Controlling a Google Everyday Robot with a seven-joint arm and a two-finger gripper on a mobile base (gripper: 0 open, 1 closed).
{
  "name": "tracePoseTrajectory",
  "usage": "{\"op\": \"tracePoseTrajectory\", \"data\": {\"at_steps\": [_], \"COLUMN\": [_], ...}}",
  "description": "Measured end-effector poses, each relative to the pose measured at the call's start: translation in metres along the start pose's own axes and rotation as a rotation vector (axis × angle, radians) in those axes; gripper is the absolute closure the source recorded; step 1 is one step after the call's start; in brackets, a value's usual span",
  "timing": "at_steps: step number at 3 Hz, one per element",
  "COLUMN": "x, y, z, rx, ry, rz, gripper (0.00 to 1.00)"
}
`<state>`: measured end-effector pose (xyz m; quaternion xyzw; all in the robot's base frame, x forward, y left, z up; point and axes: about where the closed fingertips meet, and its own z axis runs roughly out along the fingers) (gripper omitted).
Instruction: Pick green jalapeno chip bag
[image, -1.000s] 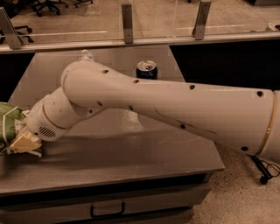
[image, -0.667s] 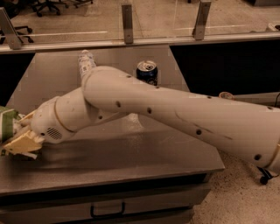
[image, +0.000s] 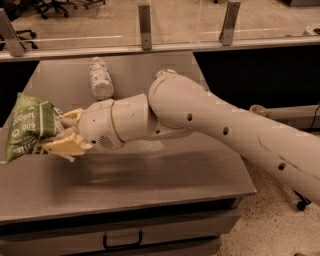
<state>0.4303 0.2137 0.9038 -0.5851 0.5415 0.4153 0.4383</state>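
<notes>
1. The bag (image: 29, 126) is at the far left edge of the table (image: 150, 175), standing nearly upright with its white lettering facing the camera. Whether its lower corner touches the tabletop cannot be told.
2. The gripper (image: 59, 132) is at the bag's right side. Its two tan fingers (image: 64, 146) are closed on the bag's right edge, one above and one below, so the bag is held between them.
3. The arm (image: 200, 120) reaches across the table from the right, low over the surface.
4. The bag looks light, soft and crinkly, and puffed with air, so it will likely give under pressure and its slick film may slip. A pinch on the flat sealed edge or a gathered fold should hold better than a squeeze on the puffed middle, and a hard squeeze could crush the chips.
5. Count: one bag, one white bottle (image: 101, 78) lying on its side well behind the gripper, one gripper and one arm.
</notes>
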Motion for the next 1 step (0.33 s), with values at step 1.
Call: {"op": "tracePoseTrajectory", "data": {"at_steps": [1], "x": [0.0002], "y": [0.0], "z": [-0.0001], "rx": [0.001], "ry": [0.002], "rz": [0.003], "gripper": [1.0]}}
